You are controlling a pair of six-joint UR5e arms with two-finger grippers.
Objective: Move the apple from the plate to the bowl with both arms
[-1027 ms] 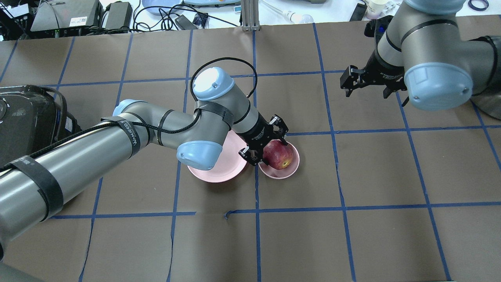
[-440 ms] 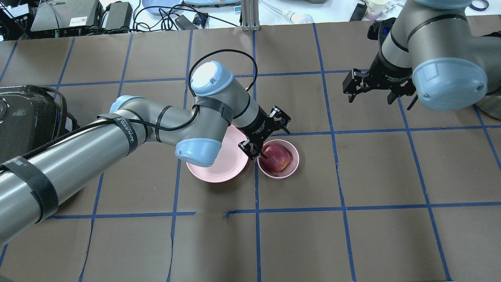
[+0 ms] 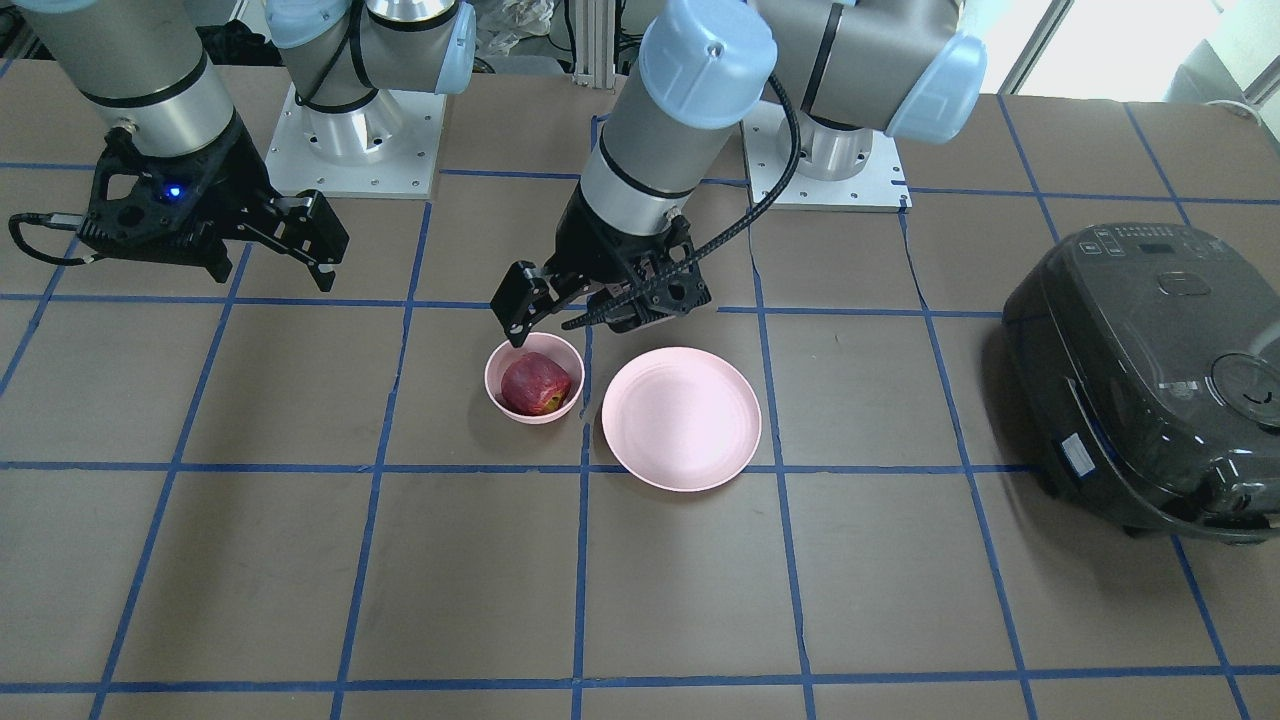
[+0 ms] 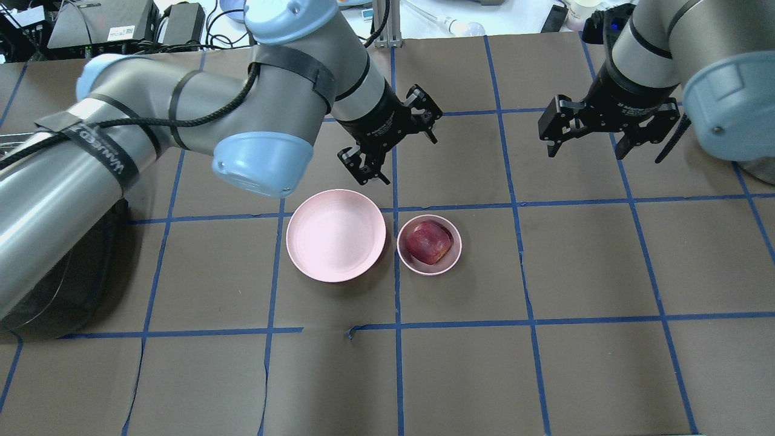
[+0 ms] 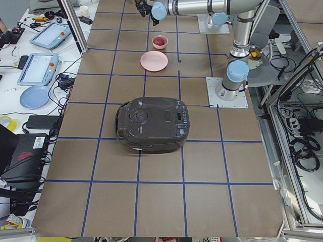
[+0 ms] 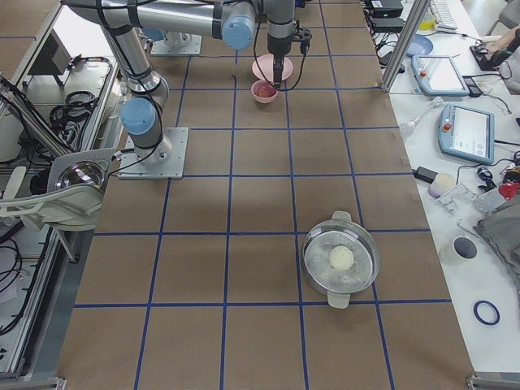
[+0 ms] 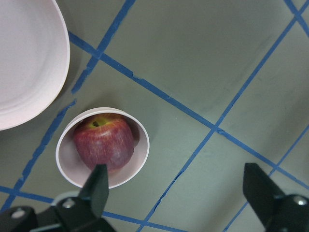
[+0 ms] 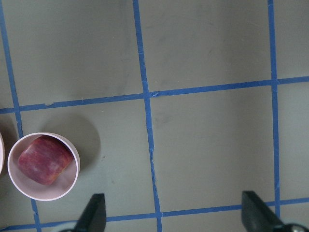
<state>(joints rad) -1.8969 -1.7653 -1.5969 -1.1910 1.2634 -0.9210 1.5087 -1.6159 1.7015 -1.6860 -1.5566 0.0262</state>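
Front-facing: we log the apple (image 3: pixel 535 384) resting inside the bowl (image 3: pixel 495 370). The plate (image 3: pixel 680 418) lies just beside the bowl, with a narrow gap between them.

Overhead: the left gripper (image 4: pixel 395 138) hangs above the table beyond the plate, jaws spread wide, gripping nothing. The right gripper (image 4: pixel 596 136) is well apart to the side, equally wide and empty.

Left wrist: we see the apple in the bowl below, its stem hollow showing.

left gripper (image 4: pixel 407 158) now clear of bowl (image 4: pixel 402 255)
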